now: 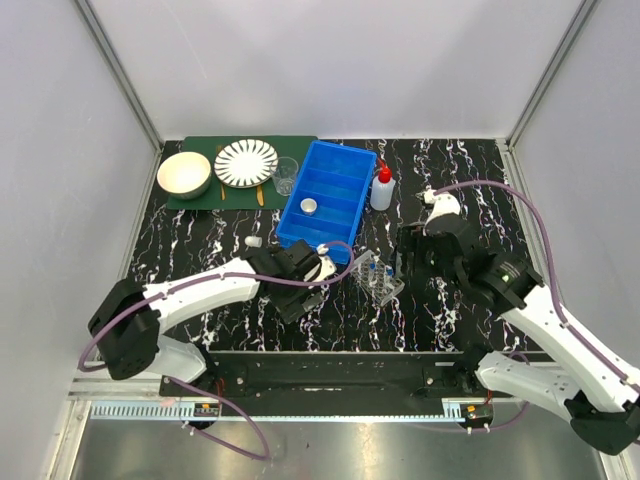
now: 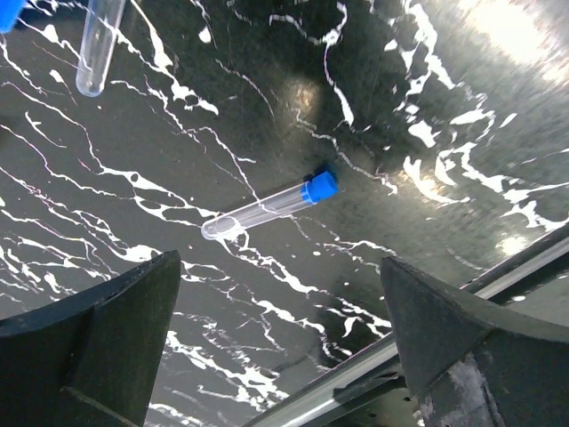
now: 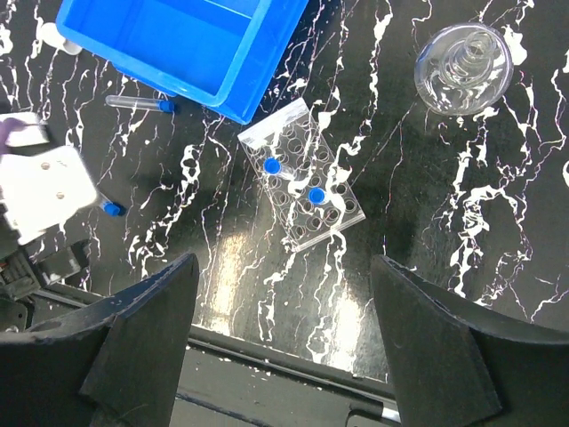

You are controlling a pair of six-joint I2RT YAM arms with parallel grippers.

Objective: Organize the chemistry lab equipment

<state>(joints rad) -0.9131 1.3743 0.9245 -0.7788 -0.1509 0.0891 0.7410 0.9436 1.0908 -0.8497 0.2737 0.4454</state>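
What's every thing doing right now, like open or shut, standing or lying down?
Left gripper: open, empty.
Right gripper: open, empty.
Tube rack: standing, two capped tubes inside.
Loose tube: capped, lying on the table.
Squeeze bottle: standing upright.
Blue bin: holds one small round lid.
Bowl: upright, empty.

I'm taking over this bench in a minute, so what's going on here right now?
Two robot arms are tidying lab gear. The left gripper hovers open over a loose blue-capped tube lying on the marbled table, holding nothing. The right gripper, also open and empty, hangs above the clear tube rack, which holds two capped tubes. Another tube lies loose beside the blue bin.
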